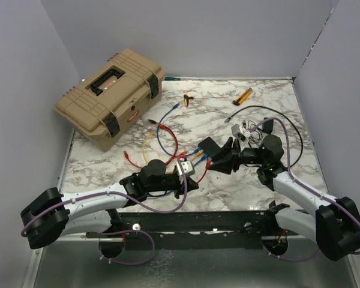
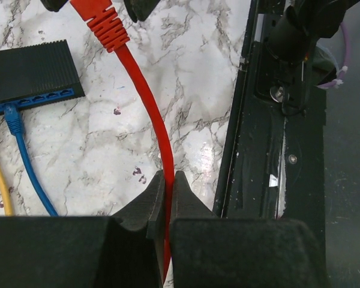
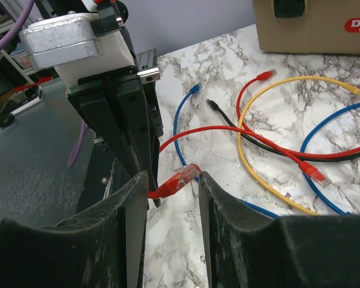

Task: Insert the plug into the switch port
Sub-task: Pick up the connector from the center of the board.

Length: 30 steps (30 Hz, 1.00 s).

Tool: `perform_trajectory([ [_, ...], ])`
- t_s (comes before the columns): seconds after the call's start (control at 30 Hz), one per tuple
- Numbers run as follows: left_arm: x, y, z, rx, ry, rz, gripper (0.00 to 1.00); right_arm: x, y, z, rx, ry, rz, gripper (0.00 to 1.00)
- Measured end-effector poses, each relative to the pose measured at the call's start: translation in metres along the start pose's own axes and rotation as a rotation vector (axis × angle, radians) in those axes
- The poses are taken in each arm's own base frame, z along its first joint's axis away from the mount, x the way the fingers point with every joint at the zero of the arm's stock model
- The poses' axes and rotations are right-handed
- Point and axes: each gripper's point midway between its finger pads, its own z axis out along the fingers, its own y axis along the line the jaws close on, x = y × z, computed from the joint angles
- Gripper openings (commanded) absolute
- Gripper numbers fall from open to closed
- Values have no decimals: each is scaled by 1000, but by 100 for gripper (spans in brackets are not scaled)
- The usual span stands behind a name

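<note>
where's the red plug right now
The red plug hangs between the right end effector's spread fingers in the right wrist view, just off the left end effector, which clamps its red cable.

Left tool (image 2: 167, 183) close beside plug (image 3: 179, 180); cables (image 1: 162, 135) litter centre.

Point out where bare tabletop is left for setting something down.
Bare marble: near left, between the toolbox and the left arm; and near centre, between the right arm and the black rail. The middle is crowded with loose cables; the black cable loop fills the right.
</note>
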Motion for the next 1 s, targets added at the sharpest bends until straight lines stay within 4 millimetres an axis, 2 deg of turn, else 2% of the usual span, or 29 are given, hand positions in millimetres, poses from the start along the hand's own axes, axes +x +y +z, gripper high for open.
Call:
perform_trajectory([
  [0.3,-5,-14,-4,70,-23,11,0,-2,6,0,-35,4,-19,31],
  [0.5,-8,-16,-4,84,-34,17,1,-8,11,0,-68,5,-30,10],
  [0.53,-8,-16,-4,83,-35,17,3,-8,12,0,-73,6,-29,7],
  [0.63,-8,-15,-4,80,-35,17,20,-10,13,1,-81,8,-32,1],
  [0.8,-11,-9,-4,43,-46,16,55,-10,8,2,-76,20,-25,1],
  [0.87,-15,-4,-4,12,-64,13,60,-9,5,3,-70,27,-16,1],
  [1.0,-39,11,-8,-85,-155,8,62,-5,-4,4,-34,39,29,1],
])
